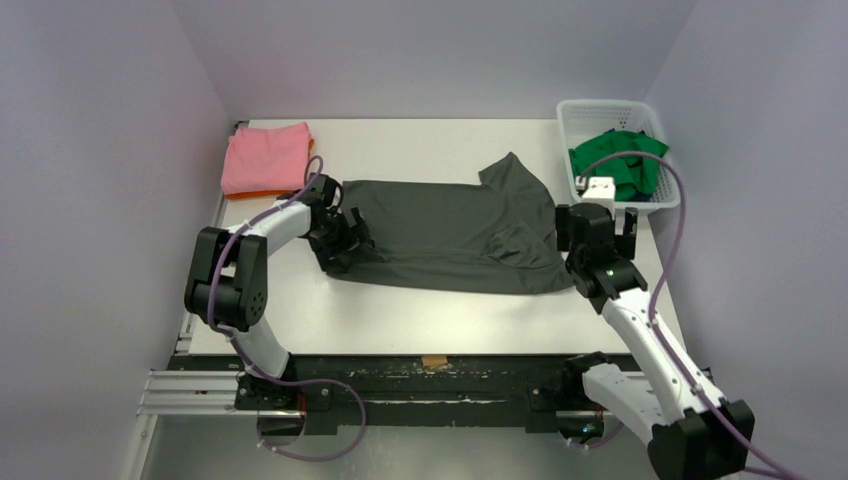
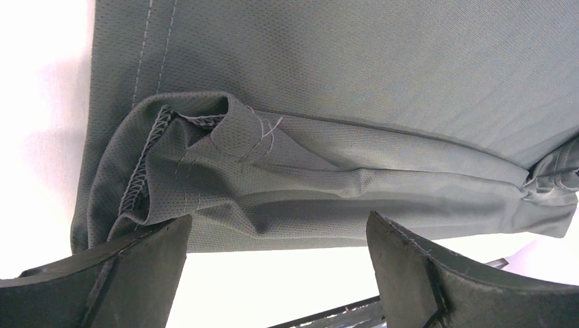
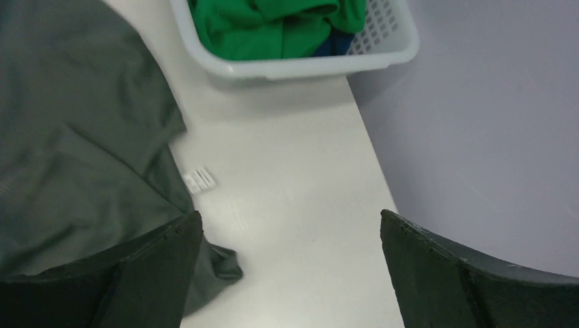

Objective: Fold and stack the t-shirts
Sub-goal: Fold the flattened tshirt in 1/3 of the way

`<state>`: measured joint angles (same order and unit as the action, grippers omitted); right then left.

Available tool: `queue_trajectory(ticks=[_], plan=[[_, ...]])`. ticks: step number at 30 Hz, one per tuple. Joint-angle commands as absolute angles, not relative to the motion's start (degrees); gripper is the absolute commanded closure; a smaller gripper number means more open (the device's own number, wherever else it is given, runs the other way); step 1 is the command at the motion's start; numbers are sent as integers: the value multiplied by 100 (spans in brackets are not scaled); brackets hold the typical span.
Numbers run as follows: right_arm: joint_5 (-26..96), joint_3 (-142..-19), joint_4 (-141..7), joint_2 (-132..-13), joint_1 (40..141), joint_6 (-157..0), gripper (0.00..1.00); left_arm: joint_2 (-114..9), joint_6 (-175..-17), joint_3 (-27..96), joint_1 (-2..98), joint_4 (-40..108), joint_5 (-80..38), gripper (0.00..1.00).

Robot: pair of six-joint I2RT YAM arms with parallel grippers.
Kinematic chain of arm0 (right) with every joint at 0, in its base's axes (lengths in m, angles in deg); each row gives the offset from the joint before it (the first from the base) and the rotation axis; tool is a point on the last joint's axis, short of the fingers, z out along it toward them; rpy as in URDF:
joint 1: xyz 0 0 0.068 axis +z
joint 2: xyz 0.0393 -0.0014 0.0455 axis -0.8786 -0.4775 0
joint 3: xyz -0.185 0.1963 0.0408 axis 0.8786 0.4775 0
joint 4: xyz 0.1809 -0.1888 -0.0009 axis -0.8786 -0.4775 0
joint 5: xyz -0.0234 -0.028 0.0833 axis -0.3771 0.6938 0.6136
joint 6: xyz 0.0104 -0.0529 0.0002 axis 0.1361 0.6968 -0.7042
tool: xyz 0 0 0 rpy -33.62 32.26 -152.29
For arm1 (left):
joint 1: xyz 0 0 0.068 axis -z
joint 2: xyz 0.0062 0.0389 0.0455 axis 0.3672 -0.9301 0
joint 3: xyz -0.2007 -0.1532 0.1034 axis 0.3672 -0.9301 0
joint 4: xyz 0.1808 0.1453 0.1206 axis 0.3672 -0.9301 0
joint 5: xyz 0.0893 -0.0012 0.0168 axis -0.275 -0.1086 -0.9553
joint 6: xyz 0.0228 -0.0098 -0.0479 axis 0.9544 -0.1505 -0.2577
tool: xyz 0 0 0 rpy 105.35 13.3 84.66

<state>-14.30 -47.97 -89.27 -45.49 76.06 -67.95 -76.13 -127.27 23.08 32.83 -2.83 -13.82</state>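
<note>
A dark grey t-shirt (image 1: 450,235) lies spread across the middle of the table, with a bunched sleeve (image 2: 205,171) at its left edge. My left gripper (image 1: 345,240) (image 2: 278,222) hangs open just over that sleeve's hem, holding nothing. My right gripper (image 1: 597,222) (image 3: 290,215) is open over bare table beside the shirt's right edge (image 3: 75,137), empty. At the back left a folded pink t-shirt (image 1: 265,158) rests on an orange one (image 1: 262,194), of which only a strip shows. A bright green t-shirt (image 1: 615,165) (image 3: 273,27) is crumpled in the basket.
The white lattice basket (image 1: 575,115) (image 3: 307,65) stands at the back right corner, close to the right wall, with something blue (image 3: 338,44) under the green cloth. A small white tag (image 3: 199,180) lies on the table (image 1: 440,330) by the grey shirt. Walls enclose three sides.
</note>
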Motion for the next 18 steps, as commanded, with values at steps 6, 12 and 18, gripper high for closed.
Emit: queue_trajectory(ticks=[6, 12, 18], plan=[[2295, -4331, -7396, -3856, 7613, -10241, 1, -7331, -12748, 2455, 3413, -697, -2192, 3], [2391, -4527, -7398, -5808, 7691, -10832, 8, -7345, -12912, 2980, 3913, -1015, -2628, 2], [906, -5090, -7574, -7422, 8471, -10583, 8, -7728, -13066, 3169, 3941, -896, -2676, 2]])
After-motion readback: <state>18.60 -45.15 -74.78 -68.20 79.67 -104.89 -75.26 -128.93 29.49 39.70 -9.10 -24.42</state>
